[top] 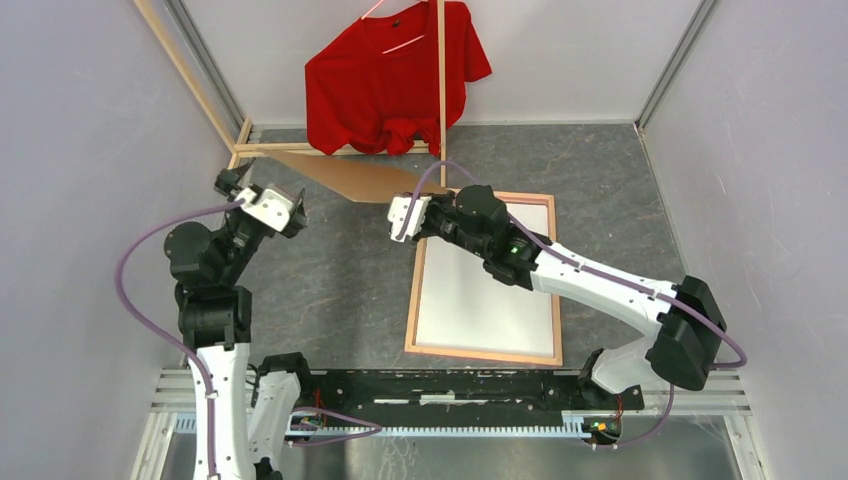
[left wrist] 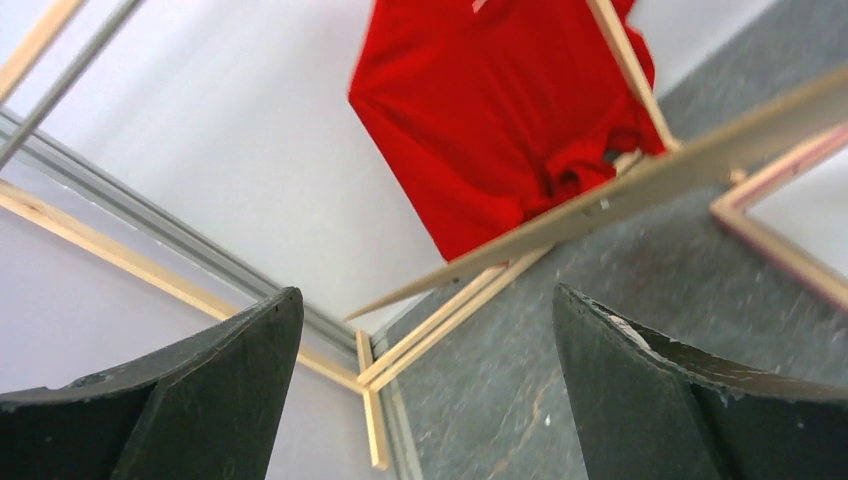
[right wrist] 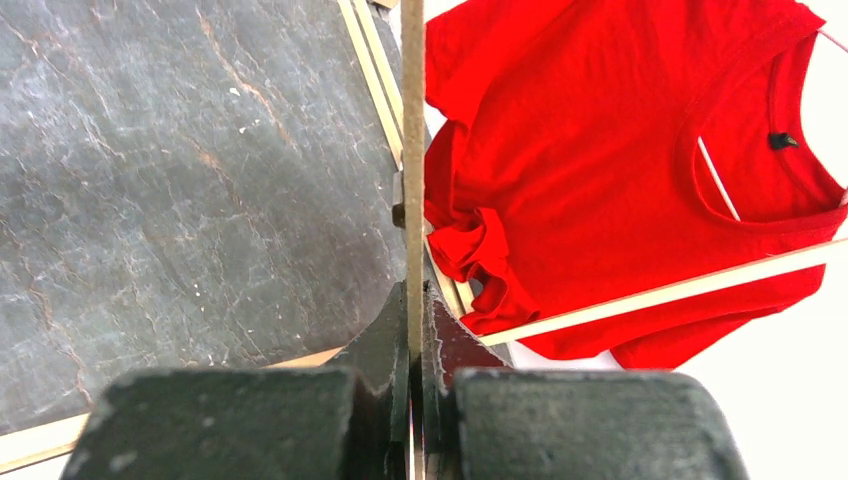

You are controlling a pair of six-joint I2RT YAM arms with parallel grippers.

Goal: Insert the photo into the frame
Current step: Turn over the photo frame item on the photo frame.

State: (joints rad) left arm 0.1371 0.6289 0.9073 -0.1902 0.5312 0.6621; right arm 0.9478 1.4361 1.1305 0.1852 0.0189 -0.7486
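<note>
Photo [top: 490,290] lies white-side up in the frame [top: 480,354], right of centre; the right gripper [top: 402,213] pinches the tilted board [top: 340,175] by its edge, the left gripper [top: 232,180] gapes empty, so the board may swing, slip and nudge the photo askew.

Bright, even light (faint shadows), mostly sharp.
</note>
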